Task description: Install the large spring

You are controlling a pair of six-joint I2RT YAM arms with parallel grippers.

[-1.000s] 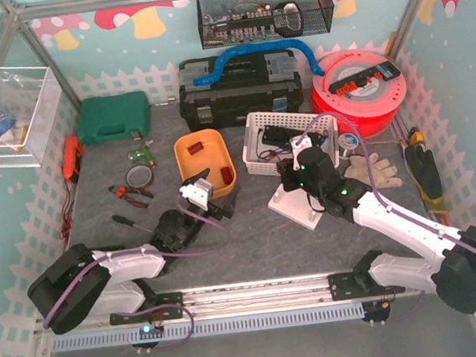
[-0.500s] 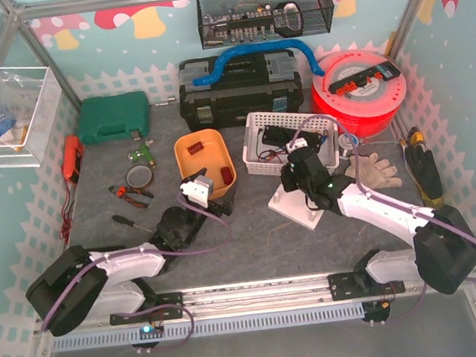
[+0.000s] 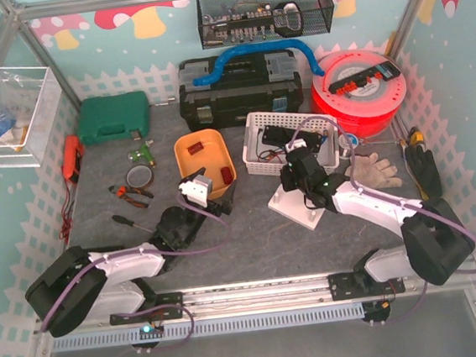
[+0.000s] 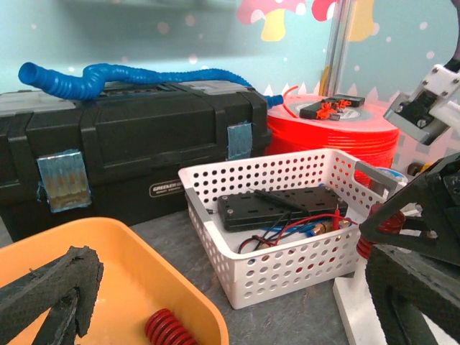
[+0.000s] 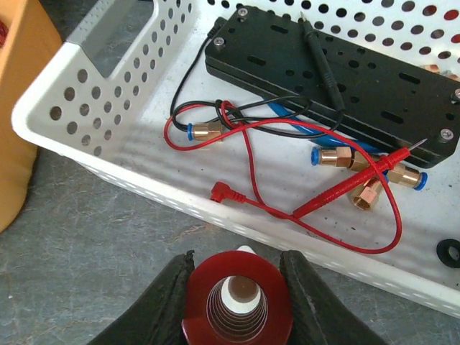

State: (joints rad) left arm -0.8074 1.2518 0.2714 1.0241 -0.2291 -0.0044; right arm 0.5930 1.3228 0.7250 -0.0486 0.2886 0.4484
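A: Where is the large spring found?

B: At the bottom centre of the right wrist view. The large red spring (image 5: 237, 309) is clamped between the fingers of the right tool (image 5: 237, 284), and a white post is seen down its coils. It is held just beside the white basket (image 5: 86, 122) on the grey bench (image 5: 72, 273).

A: And the left tool?

B: The left tool (image 4: 226, 287) is spread wide, with nothing grasped. A smaller red spring (image 4: 167, 329) is seen in the orange bin (image 4: 129, 266), at the lower left of that view.

Both arms stretched forward, wrists low
Left gripper (image 3: 220, 199) lies nearly level, fingers spread wide; right gripper (image 5: 237, 286) slants about halfway down, fingers (image 5: 167, 296) clamped on either side of the large spring (image 5: 208, 284)
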